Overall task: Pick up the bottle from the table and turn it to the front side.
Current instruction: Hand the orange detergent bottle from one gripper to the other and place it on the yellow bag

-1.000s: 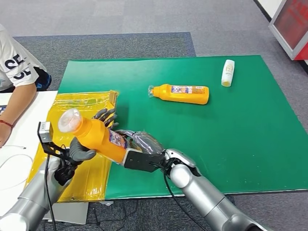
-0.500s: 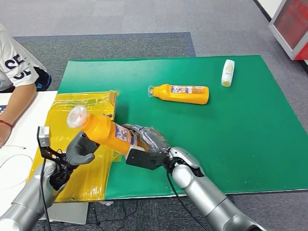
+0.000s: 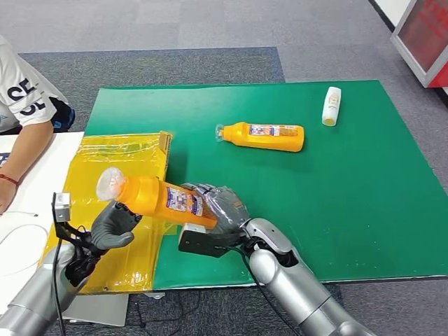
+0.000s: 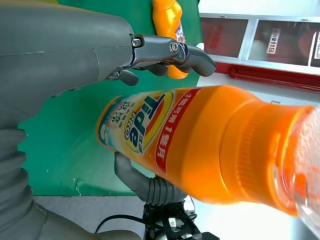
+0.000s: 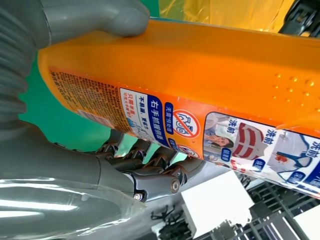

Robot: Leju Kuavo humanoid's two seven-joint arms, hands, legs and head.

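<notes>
Above the green mat's [image 3: 327, 210] near edge, beside a yellow bag [image 3: 127, 150], the orange bottle [image 3: 158, 197] rides in mid-air, cap end twd the robot's left, base end wrapped by the right hand [image 3: 219, 210] w/ thumb over one side and fingers curled under the other. Left hand [image 3: 112, 225] sits just below the neck w/ fingers apart; whether it touches the plastic can't be told. Head view shows a small-print label facing up; left wrist view shows the big Tide logo on the opposite face, so the roll looks part done. To finish well: prob. keep the right grip firm on the base, let the left support the neck, roll abt the long axis till the logo faces up, no jerks as smooth plastic may slip. Second orange bottle [image 3: 262, 136] and a white bottle [image 3: 331, 106] lie well apart on the mat; a person's arm [image 3: 21, 150] rests at far left
</notes>
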